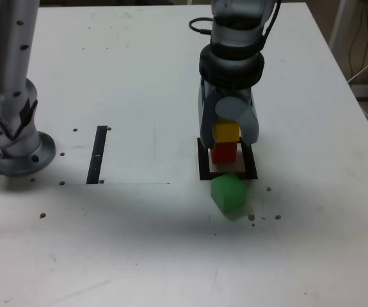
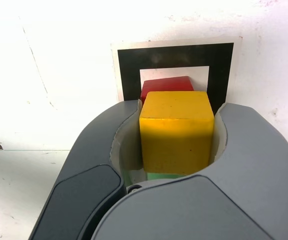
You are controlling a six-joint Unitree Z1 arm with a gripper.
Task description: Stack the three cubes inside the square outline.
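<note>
Yellow cube gripped directly above the red cube inside the square outline.

The yellow cube (image 2: 176, 131) sits clamped between the two grey jaws of the gripper (image 1: 228, 130), which points down over the square outline (image 1: 202, 167), a thick black frame with a white centre. Directly under the held block, the red cube (image 1: 223, 153) rests on that white centre; whether the yellow one already touches its top cannot be told. The green cube (image 1: 228, 192) lies on the white table (image 1: 139, 243) just outside the frame, on the camera's side of the gripper in the exterior view, turned at an angle to the outline. Further out, toward the exterior view's left, a thin black strip (image 1: 98, 154) lies flat on the table, and beyond it stands the arm's silver base (image 1: 14, 137).
</note>
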